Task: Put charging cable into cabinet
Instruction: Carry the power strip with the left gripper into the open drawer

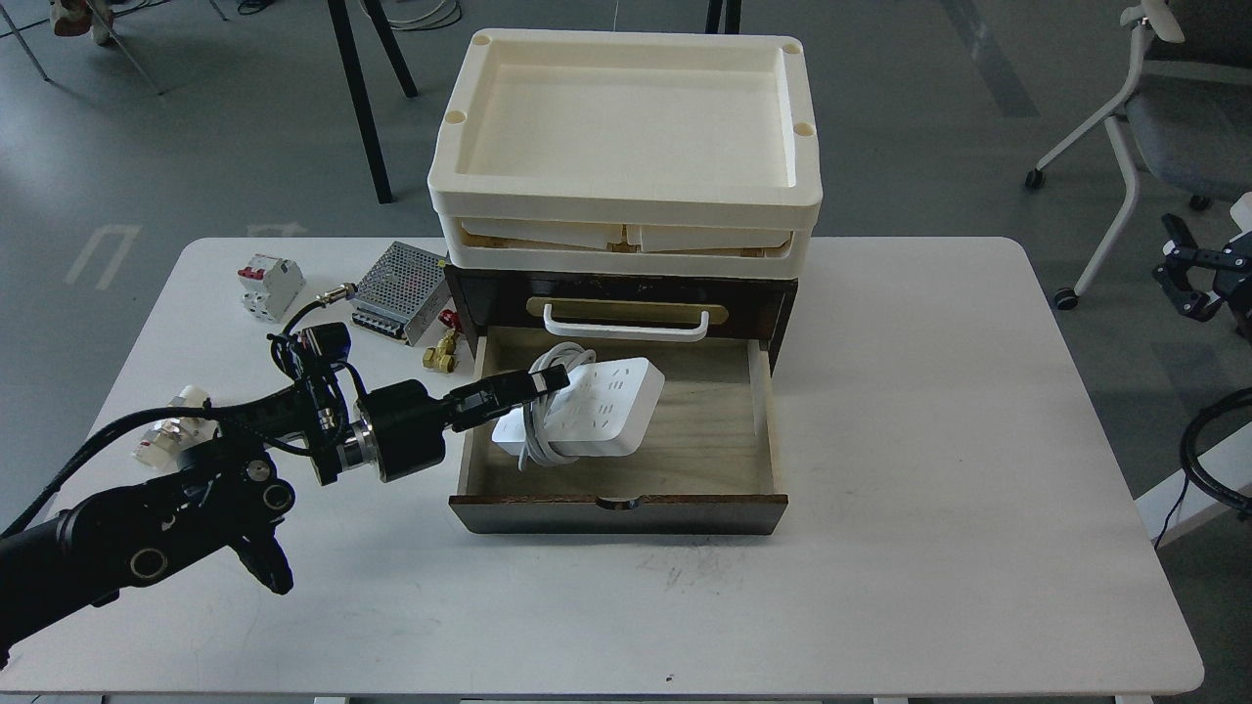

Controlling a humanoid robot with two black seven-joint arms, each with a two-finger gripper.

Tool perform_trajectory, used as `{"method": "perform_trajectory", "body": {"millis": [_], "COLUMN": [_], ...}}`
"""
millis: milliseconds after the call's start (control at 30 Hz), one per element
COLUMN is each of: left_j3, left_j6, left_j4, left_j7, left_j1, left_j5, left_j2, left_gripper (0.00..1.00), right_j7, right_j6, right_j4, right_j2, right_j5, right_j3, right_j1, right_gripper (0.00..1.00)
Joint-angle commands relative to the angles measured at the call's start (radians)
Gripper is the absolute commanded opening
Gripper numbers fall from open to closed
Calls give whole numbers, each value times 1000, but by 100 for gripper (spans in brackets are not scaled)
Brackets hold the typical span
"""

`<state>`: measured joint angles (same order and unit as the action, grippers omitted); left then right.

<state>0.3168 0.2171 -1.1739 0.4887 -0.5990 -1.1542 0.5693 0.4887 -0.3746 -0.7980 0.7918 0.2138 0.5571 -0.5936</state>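
The charging cable [597, 409], a white power strip with its cord wound around the middle, sits low inside the open pale wood drawer [699, 460] of the dark brown cabinet [626, 286]. It lies in the drawer's left half, tilted. My left gripper [546, 383] reaches over the drawer's left wall and is shut on the strip's left end at the cord. My right gripper [1185, 279] is small and dark at the far right edge, off the table; its fingers cannot be told apart.
Cream trays [626, 127] are stacked on the cabinet, above the white handle [626, 328]. Left of the cabinet lie a perforated metal box [396, 284], a white-and-red circuit breaker [267, 286], a brass fitting [442, 354] and a small white part [171, 430]. A chair [1154, 117] stands at the right.
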Motion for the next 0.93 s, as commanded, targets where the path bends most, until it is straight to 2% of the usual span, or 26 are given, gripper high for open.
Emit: {"method": "perform_trajectory", "body": {"millis": [0,133,333,467,567,667,733,833,900], "left_j3": [18,28,169,295,334,347,375,387,387], "left_j6": [91,174,206,272,272,272,272,272,272], "left_j4": [2,2,0,5,19,136,258,431,485], "left_j7": [0,0,0,0,0,0,0,0,0], "left_j1": [-2,-21,-5,28,33,33,27,2,-48], "left_j5": [50,120,165,468,761,985,1105,1199,1205], "left_j2": [3,17,49,95,179,205,201,160,130], "left_gripper": [100,100,100,100,100,100,100,100,100], "right_j7": [0,0,0,0,0,0,0,0,0], "right_j6": [0,0,0,-6,-10,-14,-20,-67,-81], "right_j4": [0,0,-3,-12,-18,-61,-105,-148,-145], "right_j2": [0,0,0,0,0,1,3,-2,-3], "right_j5": [1,-1,1,1,-1,-4,-4,-4,-4], "right_j3": [1,3,6,26,38,40,50,89,112], "right_j1": [0,0,0,-3,-23,-72,-87,-89,-87], "right_gripper": [100,100,100,100,100,100,100,100,100]}}
